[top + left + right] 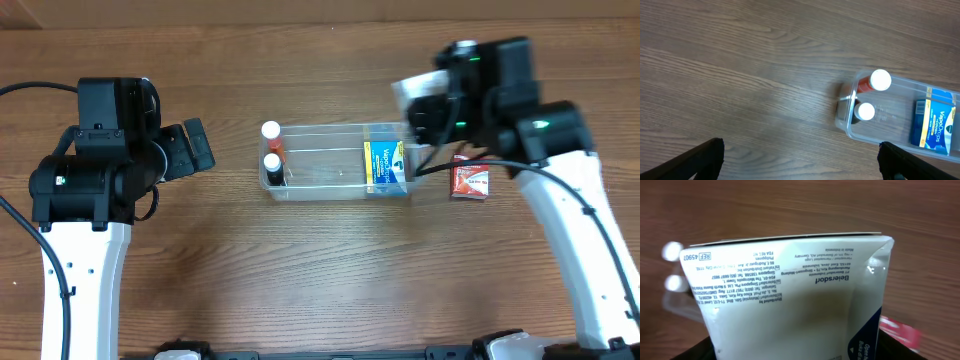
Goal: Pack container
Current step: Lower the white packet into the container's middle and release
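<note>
- White filled the right wrist view: the white printed pack (790, 295) sat clamped in your right gripper (428, 115), its jaws closed on it, above the right end of the clear plastic rectangular container (330, 152).
- Your left gripper (195, 148) hung empty with its jaws wide apart, well to the left of the container.
- The container lay mid-table. Two white-capped bottles (271, 146) stood at its left end and a blue-and-yellow box (383, 165) stood at its right end.
- A small red box (470, 181) lay on the wooden table (320, 280), just beside the container's right end.
- Risk, as I judged it: the pack looked broad for the free middle. Lowered off-centre, it could have caught the rim or the blue-and-yellow box.
- Nothing braced the container, so a push could have slid it or toppled the bottles.
- A soft pack could also have buckled in your grip.
</note>
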`<state>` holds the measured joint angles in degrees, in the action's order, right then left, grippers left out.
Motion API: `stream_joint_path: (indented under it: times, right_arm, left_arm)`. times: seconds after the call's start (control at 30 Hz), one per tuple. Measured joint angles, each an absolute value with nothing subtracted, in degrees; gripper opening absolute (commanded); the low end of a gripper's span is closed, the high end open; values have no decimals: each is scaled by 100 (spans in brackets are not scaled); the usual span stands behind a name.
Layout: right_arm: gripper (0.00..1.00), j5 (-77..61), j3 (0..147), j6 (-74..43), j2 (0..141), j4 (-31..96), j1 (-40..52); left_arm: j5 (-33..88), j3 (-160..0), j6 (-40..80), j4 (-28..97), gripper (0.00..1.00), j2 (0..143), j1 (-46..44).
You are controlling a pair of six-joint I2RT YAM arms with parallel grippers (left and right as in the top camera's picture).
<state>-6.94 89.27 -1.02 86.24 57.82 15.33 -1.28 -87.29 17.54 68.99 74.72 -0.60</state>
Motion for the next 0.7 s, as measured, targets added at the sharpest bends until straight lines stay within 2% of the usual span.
stream_joint_path:
  times: [0.3,0.5,0.7]
  right_arm:
    - [72,-554,8927,-1203,9502,5057,2952]
    - [72,-548,8925,-1820,10484,5030,3238]
    - [72,-408,8925,-2021,10794,5017,3238]
  left_arm:
    - [-130,-8729,1739,6901,100,7472,-60]
    - [-130,-8729,1739,6908,100,7472,-60]
    - [-130,-8729,1739,6919,100,7472,-60]
